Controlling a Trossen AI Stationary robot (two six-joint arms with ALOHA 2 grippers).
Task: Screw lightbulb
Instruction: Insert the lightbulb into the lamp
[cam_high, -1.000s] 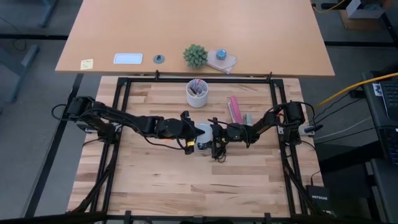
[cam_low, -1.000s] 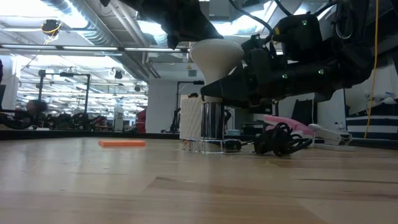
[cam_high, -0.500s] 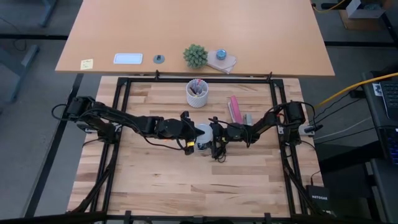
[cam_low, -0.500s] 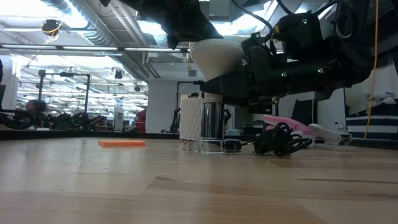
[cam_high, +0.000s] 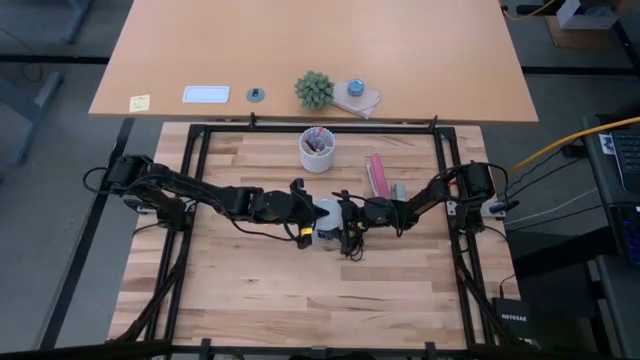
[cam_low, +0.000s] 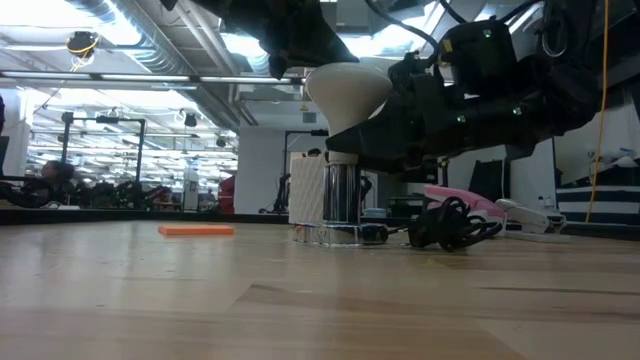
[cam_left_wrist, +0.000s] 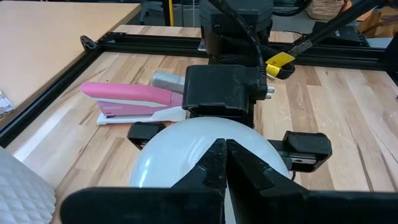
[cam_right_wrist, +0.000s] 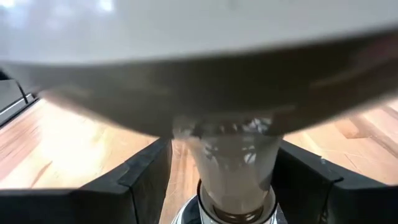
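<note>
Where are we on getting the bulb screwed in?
Done: the lightbulb stands upright with its base in the silvery fitting. In hand: the right gripper straddles its neck, fingers open; the left gripper, shut, rests at its dome. Left: whether it is fully seated, I cannot tell.

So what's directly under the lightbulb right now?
The lightbulb stands upright with its narrow base in the silvery fitting on the table. The right tool straddles its neck, fingers open. How far the base is threaded in is hidden.
</note>
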